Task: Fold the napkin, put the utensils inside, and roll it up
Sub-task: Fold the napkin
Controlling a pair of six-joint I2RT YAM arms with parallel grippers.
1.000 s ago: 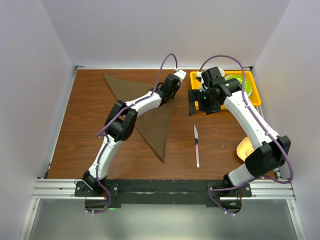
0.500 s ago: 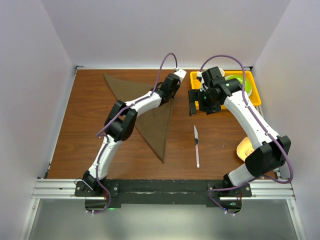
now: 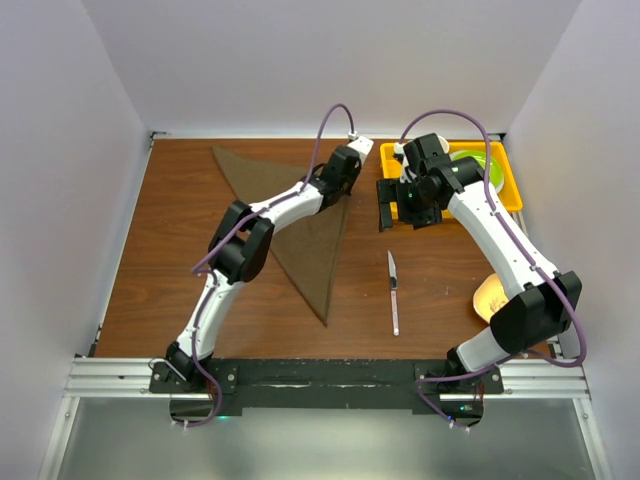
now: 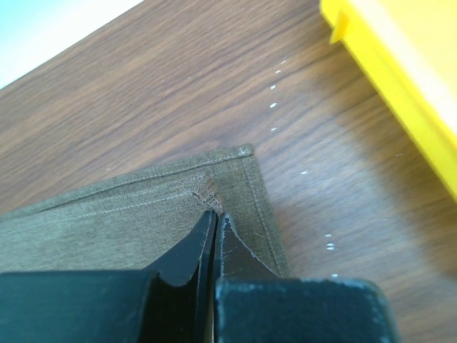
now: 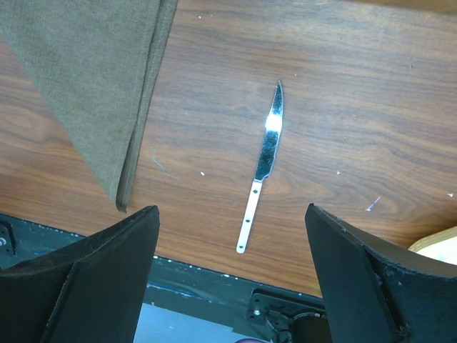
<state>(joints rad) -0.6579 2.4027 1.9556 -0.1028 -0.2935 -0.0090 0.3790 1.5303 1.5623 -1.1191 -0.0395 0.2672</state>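
Observation:
The napkin (image 3: 310,245) lies on the wooden table folded into a long dark brown triangle, its point toward the front edge. My left gripper (image 3: 344,194) is down on its right corner. In the left wrist view the jaws are shut (image 4: 214,213), with a small pucker of napkin (image 4: 128,214) pinched at their tips just inside the hemmed corner. The knife (image 3: 393,290) lies flat to the right of the napkin, blade pointing away. My right gripper (image 3: 388,210) hovers open and empty above the table behind the knife. The right wrist view shows the knife (image 5: 261,168) between its spread fingers and the napkin (image 5: 93,64) to the left.
A yellow tray (image 3: 506,192) stands at the back right, just right of my left gripper, holding a green dish (image 3: 470,160); its wall shows in the left wrist view (image 4: 400,78). A pale round dish (image 3: 487,297) sits near the right edge. White walls enclose the table.
My left wrist has shifted very slightly toward the back at the napkin's corner. The right arm and the knife have not visibly moved; the napkin has shifted slightly to the right.

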